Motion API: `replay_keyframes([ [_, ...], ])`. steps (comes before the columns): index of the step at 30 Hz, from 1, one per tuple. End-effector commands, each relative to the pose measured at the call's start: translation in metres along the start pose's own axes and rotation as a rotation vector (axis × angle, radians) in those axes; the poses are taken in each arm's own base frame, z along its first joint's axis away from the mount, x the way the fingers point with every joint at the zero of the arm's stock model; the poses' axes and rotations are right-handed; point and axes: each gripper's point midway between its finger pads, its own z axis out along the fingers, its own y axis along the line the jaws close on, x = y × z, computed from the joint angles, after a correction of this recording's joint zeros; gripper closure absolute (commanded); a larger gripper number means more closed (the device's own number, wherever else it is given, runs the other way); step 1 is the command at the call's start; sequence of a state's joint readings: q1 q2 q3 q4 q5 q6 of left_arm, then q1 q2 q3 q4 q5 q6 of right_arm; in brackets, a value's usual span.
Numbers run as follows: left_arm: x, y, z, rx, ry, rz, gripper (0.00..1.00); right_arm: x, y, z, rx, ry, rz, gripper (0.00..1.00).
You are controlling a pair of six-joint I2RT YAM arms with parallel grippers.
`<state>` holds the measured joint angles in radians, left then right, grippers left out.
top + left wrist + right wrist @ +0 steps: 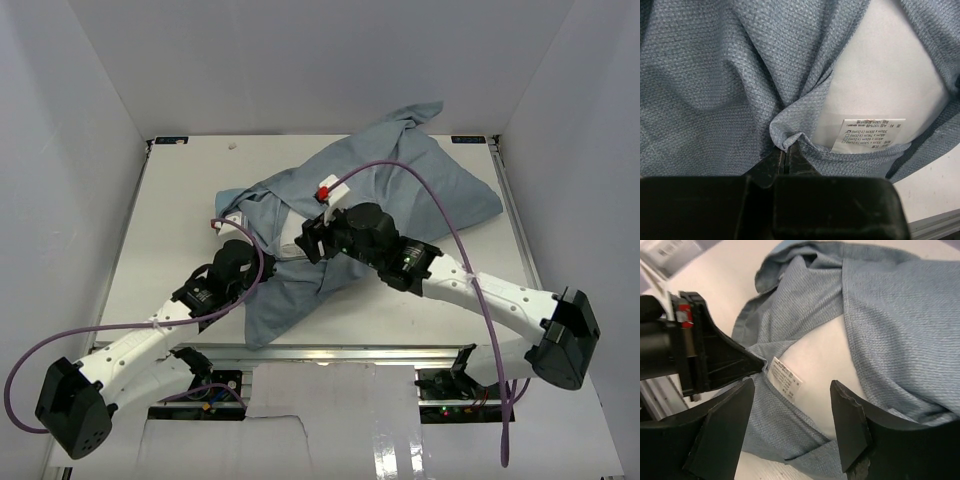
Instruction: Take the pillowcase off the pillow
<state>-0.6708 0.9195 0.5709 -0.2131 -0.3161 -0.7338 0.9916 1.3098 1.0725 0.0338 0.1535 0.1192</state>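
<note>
The grey-blue pillowcase (pixel 400 190) lies crumpled across the middle of the table, plain side up. The white pillow (pixel 880 75) shows through its open mouth, with a printed label (pixel 871 132) on it; it also shows in the right wrist view (pixel 825 365). My left gripper (pixel 784 150) is shut on a fold of the pillowcase's (pixel 715 75) mouth edge. My right gripper (pixel 792 405) is open and hovers over the exposed pillow and the pillowcase (pixel 890 315), its fingers (pixel 850 425) spread either side of the opening. In the top view the left gripper (pixel 262 240) and the right gripper (pixel 310 240) are close together.
White walls enclose the table (pixel 180 220) on three sides. The purple cable (pixel 440 215) of the right arm loops over the cloth. A red plug joins it to the white camera mount. The table's front rail (pixel 340 352) runs just below the cloth.
</note>
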Motion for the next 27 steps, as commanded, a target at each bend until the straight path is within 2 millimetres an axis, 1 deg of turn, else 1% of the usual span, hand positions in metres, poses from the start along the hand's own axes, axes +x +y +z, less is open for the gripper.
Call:
replay_keyframes([
  [1, -0.001, -0.004, -0.002, 0.022, -0.002, -0.007, 1.0, 0.014, -0.008, 0.023, 0.065, 0.038, -0.009, 0.32],
  [2, -0.001, -0.004, -0.002, 0.023, -0.001, -0.007, 1.0, 0.018, -0.012, 0.028, 0.086, 0.053, -0.013, 0.32],
  [3, -0.002, -0.004, -0.002, 0.024, -0.004, -0.01, 1.0, 0.034, -0.017, 0.038, 0.114, 0.092, -0.031, 0.33],
  [4, -0.003, -0.004, -0.003, 0.025, -0.009, -0.009, 1.0, 0.042, -0.02, 0.044, 0.126, 0.113, -0.037, 0.33],
  [5, -0.005, -0.005, -0.003, 0.025, -0.015, -0.008, 1.0, 0.043, -0.023, 0.049, 0.146, 0.12, -0.043, 0.34],
  [6, -0.008, -0.005, -0.004, 0.023, -0.026, -0.007, 1.0, 0.059, -0.027, 0.06, 0.16, 0.164, -0.048, 0.34],
  [7, -0.016, -0.01, -0.006, 0.03, -0.041, -0.011, 1.0, 0.064, -0.029, 0.065, 0.17, 0.176, -0.041, 0.34],
  [8, -0.019, -0.01, -0.007, 0.021, -0.042, -0.008, 1.0, 0.07, -0.038, 0.07, 0.196, 0.191, -0.027, 0.35],
  [9, -0.024, -0.011, -0.008, 0.012, -0.048, -0.005, 1.0, 0.082, -0.05, 0.078, 0.232, 0.224, -0.007, 0.35],
  [10, -0.032, -0.015, -0.013, 0.009, -0.054, -0.004, 1.0, 0.088, -0.072, 0.081, 0.299, 0.235, 0.059, 0.35],
  [11, -0.036, -0.017, -0.016, 0.009, -0.059, -0.003, 1.0, 0.093, -0.086, 0.083, 0.341, 0.242, 0.089, 0.35],
  [12, -0.043, -0.016, -0.021, 0.009, -0.079, -0.005, 1.0, 0.106, -0.101, 0.086, 0.38, 0.267, 0.111, 0.36],
  [13, -0.043, -0.013, -0.025, -0.004, -0.079, -0.007, 1.0, 0.11, -0.128, 0.084, 0.436, 0.27, 0.146, 0.36],
  [14, -0.042, -0.009, -0.028, -0.011, -0.083, -0.01, 1.0, 0.114, -0.14, 0.084, 0.471, 0.271, 0.18, 0.36],
  [15, -0.042, -0.006, -0.031, -0.013, -0.089, -0.015, 1.0, 0.126, -0.152, 0.079, 0.502, 0.311, 0.199, 0.36],
  [16, -0.044, -0.002, -0.038, -0.013, -0.105, -0.023, 1.0, 0.127, -0.172, 0.075, 0.538, 0.308, 0.227, 0.36],
  [17, -0.04, 0.002, -0.039, -0.02, -0.104, -0.024, 1.0, 0.127, -0.178, 0.074, 0.542, 0.303, 0.255, 0.36],
  [19, -0.042, 0.008, -0.042, -0.034, -0.125, -0.032, 1.0, 0.122, -0.193, 0.07, 0.572, 0.284, 0.284, 0.36],
  [21, -0.033, 0.015, -0.038, -0.054, -0.109, -0.032, 1.0, 0.118, -0.197, 0.071, 0.579, 0.27, 0.304, 0.35],
  [22, -0.028, 0.016, -0.035, -0.056, -0.095, -0.047, 1.0, 0.11, -0.199, 0.074, 0.579, 0.253, 0.309, 0.35],
  [23, -0.018, 0.017, -0.03, -0.06, -0.062, -0.039, 1.0, 0.108, -0.199, 0.076, 0.577, 0.249, 0.313, 0.35],
  [24, -0.008, 0.022, -0.024, -0.079, -0.037, -0.032, 1.0, 0.109, -0.198, 0.079, 0.572, 0.253, 0.317, 0.35],
  [25, -0.003, 0.025, -0.021, -0.091, -0.022, -0.028, 1.0, 0.11, -0.198, 0.082, 0.567, 0.256, 0.321, 0.35],
  [26, 0.003, 0.029, -0.016, -0.116, -0.003, -0.015, 1.0, 0.106, -0.196, 0.084, 0.557, 0.257, 0.328, 0.35],
  [27, 0.001, 0.029, -0.015, -0.12, -0.002, -0.009, 1.0, 0.107, -0.194, 0.086, 0.55, 0.259, 0.338, 0.35],
])
